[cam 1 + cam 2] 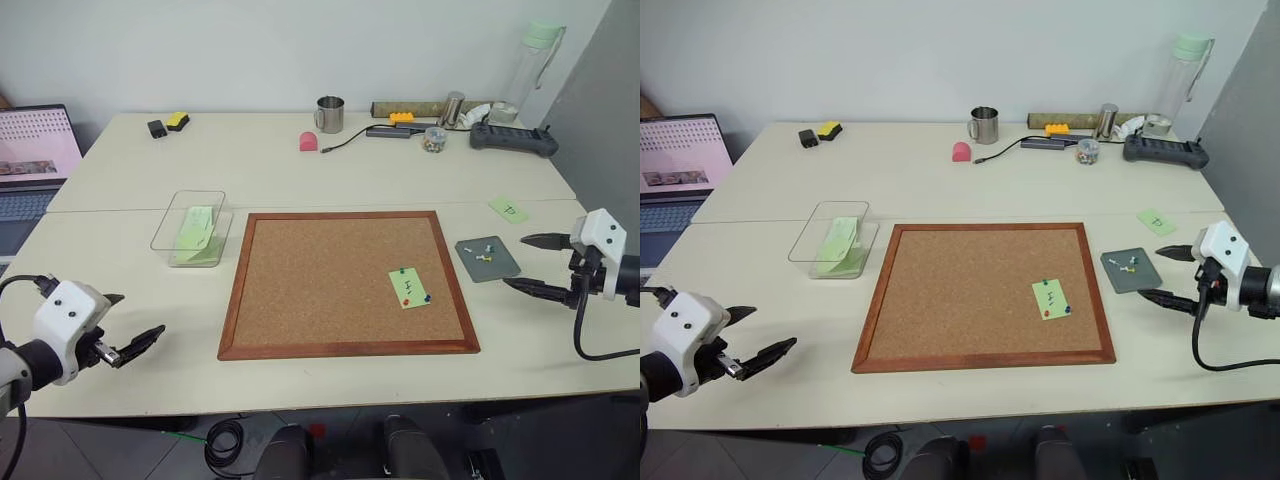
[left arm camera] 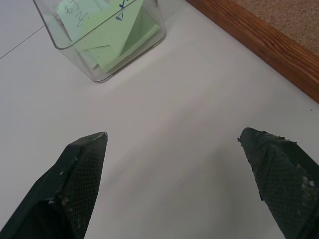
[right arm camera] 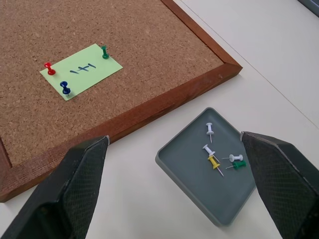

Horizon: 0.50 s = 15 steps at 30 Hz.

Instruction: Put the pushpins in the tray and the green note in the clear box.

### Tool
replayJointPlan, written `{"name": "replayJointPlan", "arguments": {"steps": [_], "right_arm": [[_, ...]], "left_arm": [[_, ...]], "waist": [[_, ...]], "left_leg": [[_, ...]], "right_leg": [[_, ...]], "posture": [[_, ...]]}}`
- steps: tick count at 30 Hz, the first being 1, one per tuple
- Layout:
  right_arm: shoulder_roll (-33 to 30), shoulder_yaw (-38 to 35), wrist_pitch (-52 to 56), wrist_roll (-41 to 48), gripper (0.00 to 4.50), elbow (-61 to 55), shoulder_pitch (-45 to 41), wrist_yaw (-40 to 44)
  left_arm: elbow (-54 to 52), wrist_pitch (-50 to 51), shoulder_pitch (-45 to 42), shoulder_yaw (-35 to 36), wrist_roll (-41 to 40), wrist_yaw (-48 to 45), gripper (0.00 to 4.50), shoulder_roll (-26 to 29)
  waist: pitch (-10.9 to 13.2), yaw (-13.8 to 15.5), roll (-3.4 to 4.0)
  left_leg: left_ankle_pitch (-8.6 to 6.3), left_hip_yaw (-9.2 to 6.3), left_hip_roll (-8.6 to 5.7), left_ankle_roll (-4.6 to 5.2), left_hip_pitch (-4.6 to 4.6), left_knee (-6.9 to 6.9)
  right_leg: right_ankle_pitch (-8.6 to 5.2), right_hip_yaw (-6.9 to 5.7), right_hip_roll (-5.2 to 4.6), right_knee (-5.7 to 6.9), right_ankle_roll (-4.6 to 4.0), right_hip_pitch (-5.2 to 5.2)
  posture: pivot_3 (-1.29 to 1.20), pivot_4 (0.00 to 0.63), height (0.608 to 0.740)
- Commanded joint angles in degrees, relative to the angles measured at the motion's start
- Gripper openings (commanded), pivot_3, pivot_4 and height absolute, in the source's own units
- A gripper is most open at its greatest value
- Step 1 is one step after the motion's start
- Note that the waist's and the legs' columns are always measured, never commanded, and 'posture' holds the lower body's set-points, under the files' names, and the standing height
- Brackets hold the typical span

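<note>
The green note (image 1: 408,287) lies on the cork board (image 1: 320,280), near its right edge. Three pushpins hold it down: green (image 3: 104,51), red (image 3: 49,66) and blue (image 3: 65,88). Just right of the board sits the dark grey tray (image 1: 500,268), holding several loose pins (image 3: 214,154). My right gripper (image 1: 515,261) hovers open beside the tray, holding nothing. The clear box (image 1: 165,222) stands left of the board with green papers in it. My left gripper (image 1: 140,315) is open and empty over the table's front left, well short of the box (image 2: 99,74).
A laptop (image 1: 30,165) stands at the far left. Along the back are a metal mug (image 1: 330,114), a pink object (image 1: 308,141), a small jar of pins (image 1: 434,140), a black controller (image 1: 513,137) and a bottle (image 1: 535,60). A pale green slip (image 1: 508,209) lies beyond the tray.
</note>
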Motion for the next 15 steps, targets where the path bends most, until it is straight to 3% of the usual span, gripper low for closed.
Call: {"name": "replayJointPlan", "arguments": {"steps": [1,9,15], "right_arm": [[0.5,-0.9,-0.6,0.2,4.46,-1.4,-1.1,-0.9],[1.4,-2.1,2.2,2.0,4.46,-5.6,1.1,-2.0],[3.0,-2.4,7.1,4.3,4.46,-14.8,4.3,-5.0]], "left_arm": [[-0.3,-1.5,-0.8,1.8,-0.3,-0.4,4.5,-0.1],[-3.3,1.0,-3.5,0.8,-2.9,-1.6,4.5,0.7],[-7.0,5.3,-5.9,-0.9,-7.6,-7.0,4.5,3.4]], "waist": [[0.0,0.0,0.0],[0.0,0.0,0.0],[0.0,0.0,0.0]], "left_leg": [[0.0,0.0,0.0,0.0,0.0,0.0],[0.0,-0.04,0.0,-0.01,0.0,0.0],[-0.01,-0.06,0.0,-0.01,-0.01,0.01]], "right_leg": [[0.0,0.0,0.0,0.01,0.0,0.0],[0.0,0.0,0.0,0.01,0.0,0.0],[0.0,-0.01,0.0,0.04,0.0,0.0]], "posture": [[0.0,0.15,0.74],[0.0,0.15,0.74],[0.0,0.15,0.74]]}}
